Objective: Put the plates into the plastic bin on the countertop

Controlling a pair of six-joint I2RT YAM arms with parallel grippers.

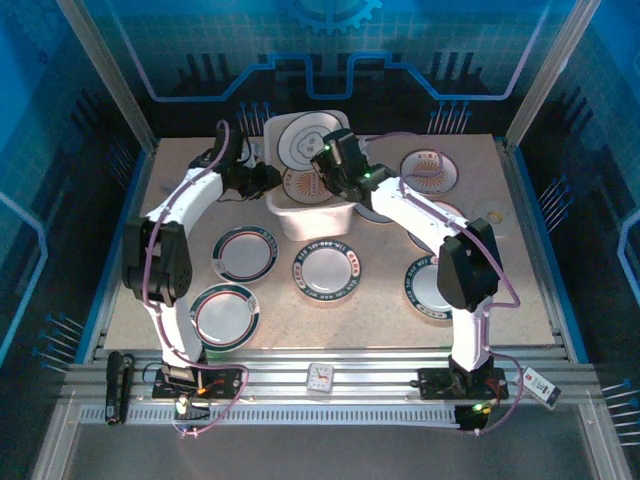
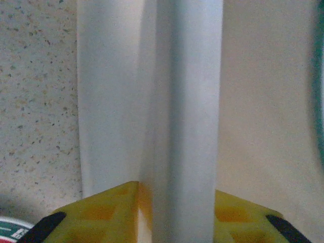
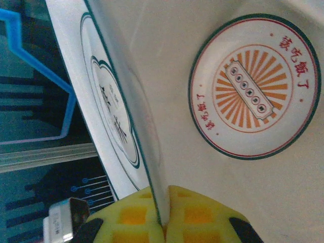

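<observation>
The bin [image 1: 300, 222] is sitting at the far middle of the table [image 1: 180, 190], its long axis running from the arms' side towards the back wall.

The left gripper [image 1: 268, 181] is clamping the bin's left wall. In the left wrist view its yellow fingers [image 2: 111, 207] are closing on either side of the white rolled rim [image 2: 187, 101], with the speckled table [image 2: 35, 101] lying to one side.

The right gripper [image 1: 335, 165] is reaching over the bin from the right and pinching the edge of the grey-patterned plate [image 1: 300, 142]. This plate is standing tilted at the bin's far end, its face turning up and towards the back wall. In the right wrist view the fingers [image 3: 202, 212] are squeezing the thin rim of that plate [image 3: 109, 126], which is rising steeply away from them.

A sunburst plate [image 1: 300, 185] is lying flat on the bin's floor. In the right wrist view it is showing its orange rays and red lettering [image 3: 253, 86].

Four dark-rimmed plates are lying flat on the near half of the table: two on the left [image 1: 244, 253] [image 1: 226, 313], one in the middle [image 1: 326, 269] and one on the right [image 1: 432, 285]. Another sunburst plate [image 1: 430, 170] is lying flat at the far right, beside the bin and apart from it.
</observation>
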